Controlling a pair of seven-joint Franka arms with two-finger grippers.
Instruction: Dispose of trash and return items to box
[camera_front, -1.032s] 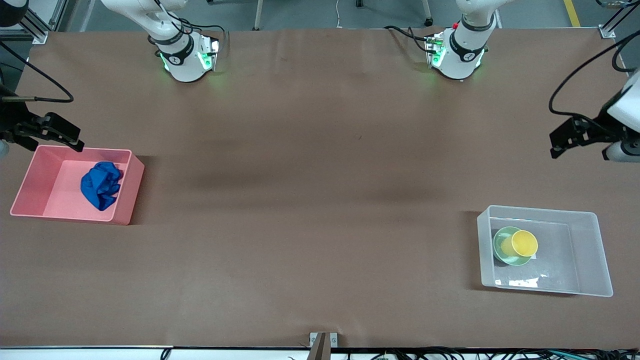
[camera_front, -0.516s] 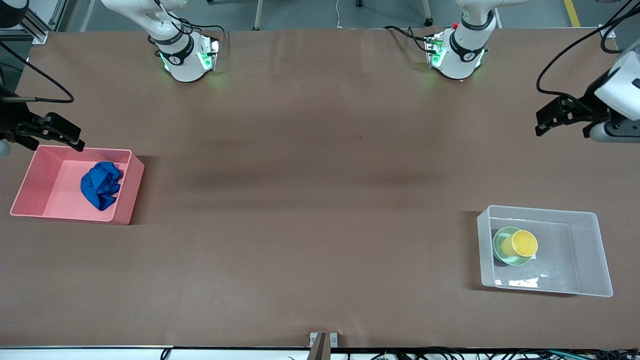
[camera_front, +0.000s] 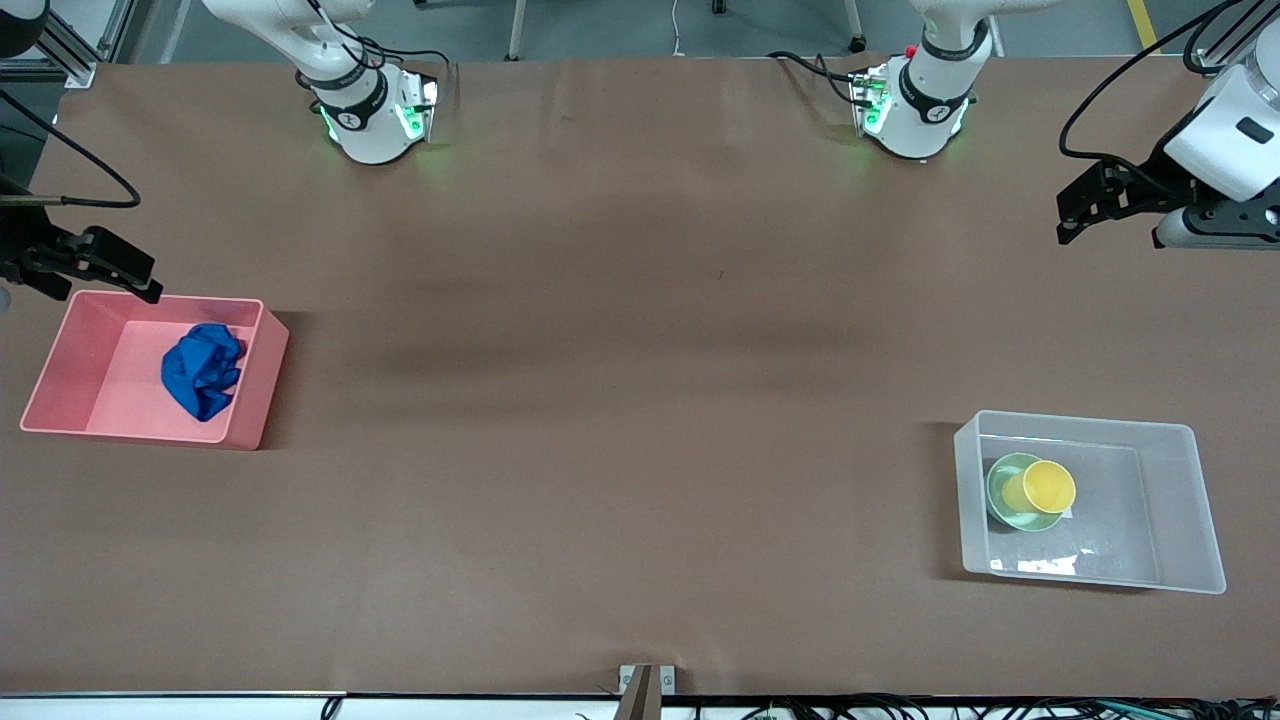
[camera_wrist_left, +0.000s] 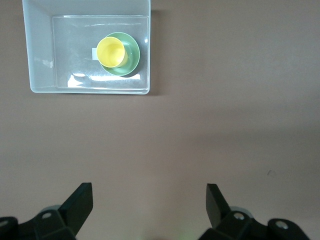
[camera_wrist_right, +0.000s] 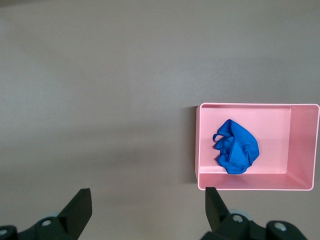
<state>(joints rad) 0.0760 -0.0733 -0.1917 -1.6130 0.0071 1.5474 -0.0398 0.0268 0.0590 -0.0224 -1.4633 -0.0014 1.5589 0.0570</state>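
The blue wad of trash (camera_front: 203, 370) lies in the pink bin (camera_front: 262, 375) at the right arm's end of the table; it also shows in the right wrist view (camera_wrist_right: 236, 146). The yellow cup (camera_front: 1047, 487) sits in the mint-green bowl (camera_front: 1003, 492) inside the clear box (camera_front: 1200, 500), at the left arm's end; the left wrist view shows the cup (camera_wrist_left: 110, 52), bowl (camera_wrist_left: 133, 55) and box (camera_wrist_left: 40, 55). My left gripper (camera_front: 1085, 207) is open and empty, high over bare table. My right gripper (camera_front: 110, 265) is open and empty, over the table beside the pink bin.
The brown table (camera_front: 620, 400) spreads between the two bins. The arm bases (camera_front: 370, 110) stand along the edge farthest from the front camera. A metal bracket (camera_front: 645, 680) sits at the nearest edge.
My left gripper has drawn away from the clear box, toward the arm bases. My right gripper has stayed still beside the pink bin. The objects have not moved.
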